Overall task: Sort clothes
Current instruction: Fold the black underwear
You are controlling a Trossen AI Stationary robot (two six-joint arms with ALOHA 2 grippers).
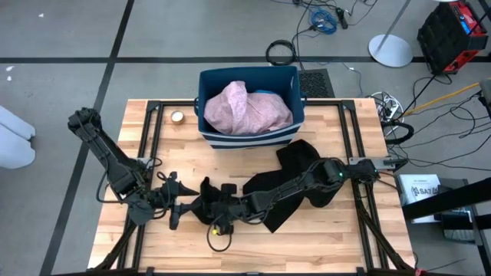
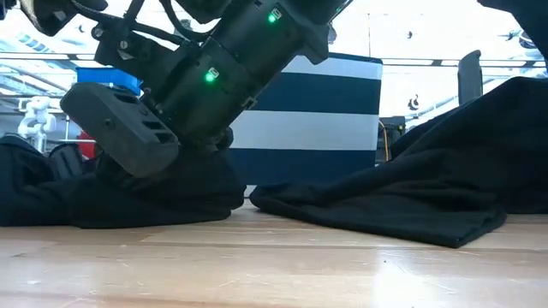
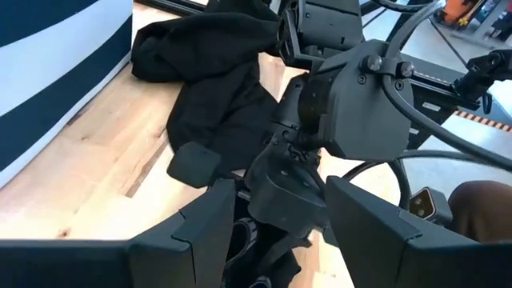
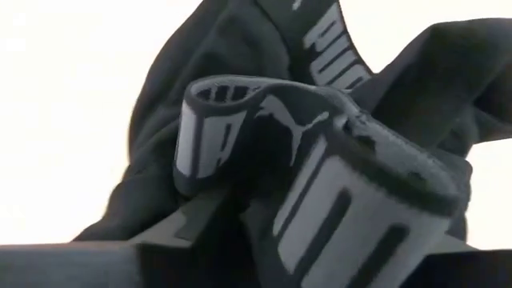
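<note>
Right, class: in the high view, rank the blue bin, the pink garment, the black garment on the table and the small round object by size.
Largest to smallest:
1. blue bin
2. black garment, close to the bin, so unsure
3. pink garment
4. small round object

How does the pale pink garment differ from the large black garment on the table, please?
The crumpled pale pink garment sits bunched inside the dark blue striped fabric bin, while the large black garment lies spread on the wooden table. The pink one is untouched and fully visible; the right arm lies across the black one. Both are soft clothes.
</note>
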